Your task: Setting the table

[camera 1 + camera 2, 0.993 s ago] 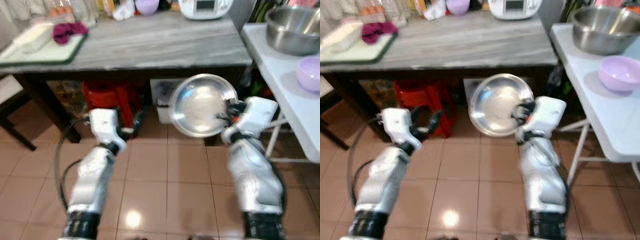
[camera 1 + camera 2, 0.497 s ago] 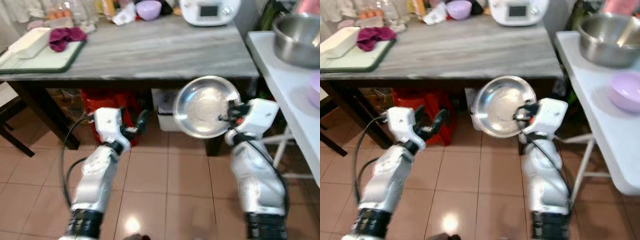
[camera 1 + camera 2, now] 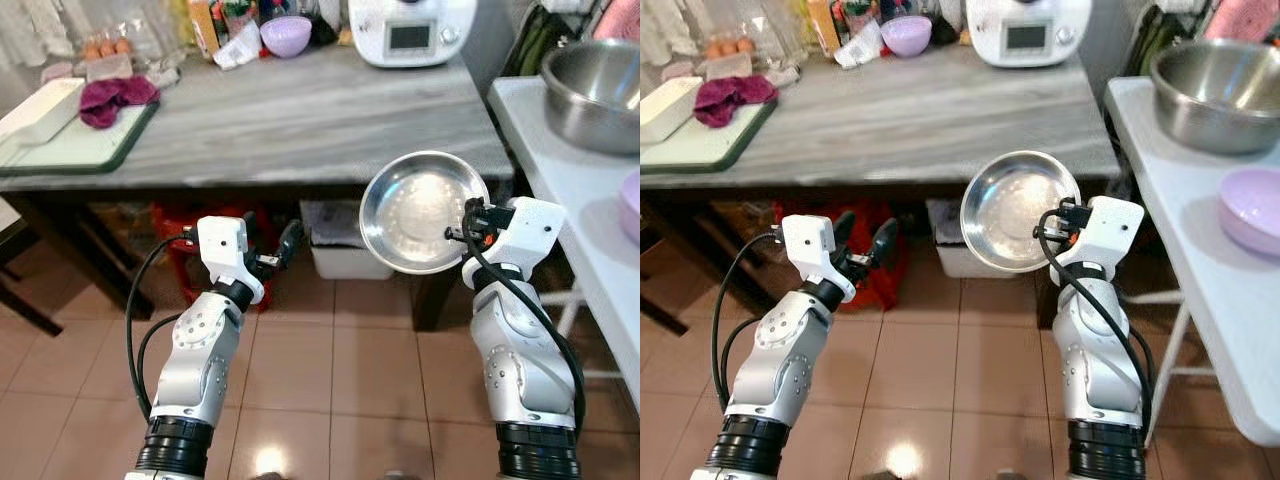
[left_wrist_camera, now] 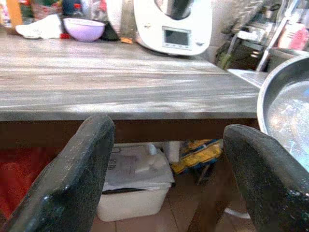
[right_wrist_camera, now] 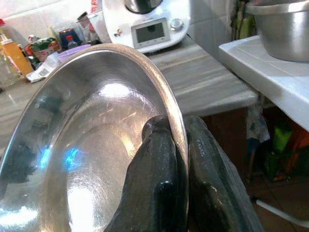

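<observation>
My right gripper (image 3: 468,222) is shut on the rim of a shiny steel plate (image 3: 420,212), held tilted in the air just in front of the edge of the grey wooden table (image 3: 300,110). In the right wrist view the two black fingers (image 5: 166,159) pinch the steel plate (image 5: 87,145) at its edge. Left of it, my left gripper (image 3: 272,246) is open and holds nothing, at about the same height, in front of the table. In the left wrist view its fingers (image 4: 82,164) stand wide apart facing the table's edge.
On the table stand a white appliance (image 3: 410,25), a purple bowl (image 3: 286,33), a tray with a maroon cloth (image 3: 105,100) and bottles. A white side table (image 3: 570,180) on my right carries a big steel bowl (image 3: 592,75) and a purple bowl (image 3: 1250,208). Under the table are a red stool (image 3: 855,245) and a white bin (image 3: 335,255).
The camera has moved nearer to the table and the picture has sharpened. Both arms have moved along with it; the right gripper still holds the plate, the left stays open.
</observation>
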Controlling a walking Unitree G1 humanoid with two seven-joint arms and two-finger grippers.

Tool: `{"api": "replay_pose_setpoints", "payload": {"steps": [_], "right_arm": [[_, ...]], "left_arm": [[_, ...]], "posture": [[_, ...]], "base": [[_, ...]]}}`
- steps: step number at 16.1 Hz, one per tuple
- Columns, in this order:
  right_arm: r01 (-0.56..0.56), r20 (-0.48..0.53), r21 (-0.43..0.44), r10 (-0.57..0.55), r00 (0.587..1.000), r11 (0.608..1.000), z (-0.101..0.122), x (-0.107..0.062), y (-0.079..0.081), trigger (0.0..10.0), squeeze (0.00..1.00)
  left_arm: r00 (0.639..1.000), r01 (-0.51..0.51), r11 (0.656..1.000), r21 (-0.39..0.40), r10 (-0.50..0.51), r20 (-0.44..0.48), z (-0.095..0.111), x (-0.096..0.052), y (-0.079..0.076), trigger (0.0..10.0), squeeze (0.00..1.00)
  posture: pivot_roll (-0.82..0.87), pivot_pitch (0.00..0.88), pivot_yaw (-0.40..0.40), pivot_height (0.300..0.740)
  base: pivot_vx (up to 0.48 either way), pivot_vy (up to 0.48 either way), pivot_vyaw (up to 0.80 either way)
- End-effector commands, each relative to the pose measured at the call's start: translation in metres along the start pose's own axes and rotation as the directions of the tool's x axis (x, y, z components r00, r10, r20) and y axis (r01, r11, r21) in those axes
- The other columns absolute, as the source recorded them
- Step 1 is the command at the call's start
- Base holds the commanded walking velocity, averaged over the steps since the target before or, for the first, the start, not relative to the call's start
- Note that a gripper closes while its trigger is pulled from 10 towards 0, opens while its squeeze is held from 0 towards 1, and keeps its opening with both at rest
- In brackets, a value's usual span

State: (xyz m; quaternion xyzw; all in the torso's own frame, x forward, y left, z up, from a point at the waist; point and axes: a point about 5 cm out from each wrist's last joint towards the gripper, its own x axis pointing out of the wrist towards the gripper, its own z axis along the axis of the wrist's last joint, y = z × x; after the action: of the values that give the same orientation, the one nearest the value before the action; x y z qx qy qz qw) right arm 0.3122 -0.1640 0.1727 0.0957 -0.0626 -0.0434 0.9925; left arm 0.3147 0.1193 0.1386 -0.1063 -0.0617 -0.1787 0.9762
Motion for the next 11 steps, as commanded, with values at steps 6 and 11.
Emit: {"api": "replay_pose_setpoints", "payload": {"steps": [6,11], "right_arm": [[-0.049,0.018,-0.013,0.049,0.999,0.999,0.0025,0.0009,0.0131,10.0,0.00],[-0.050,0.018,-0.011,0.050,0.999,0.999,0.0022,0.0020,0.0135,10.0,0.00]], "left_arm": [[1.000,-0.005,1.000,0.021,0.005,0.006,0.0032,-0.0011,0.0064,10.0,0.00],[1.000,-0.009,1.000,0.024,0.009,0.005,0.0028,-0.0014,0.0062,10.0,0.00]], "posture": [[-0.14,0.128,0.084,0.740],[-0.13,0.123,0.079,0.740]], "base": [[0.384,0.000,0.00],[0.383,0.000,0.17]]}}
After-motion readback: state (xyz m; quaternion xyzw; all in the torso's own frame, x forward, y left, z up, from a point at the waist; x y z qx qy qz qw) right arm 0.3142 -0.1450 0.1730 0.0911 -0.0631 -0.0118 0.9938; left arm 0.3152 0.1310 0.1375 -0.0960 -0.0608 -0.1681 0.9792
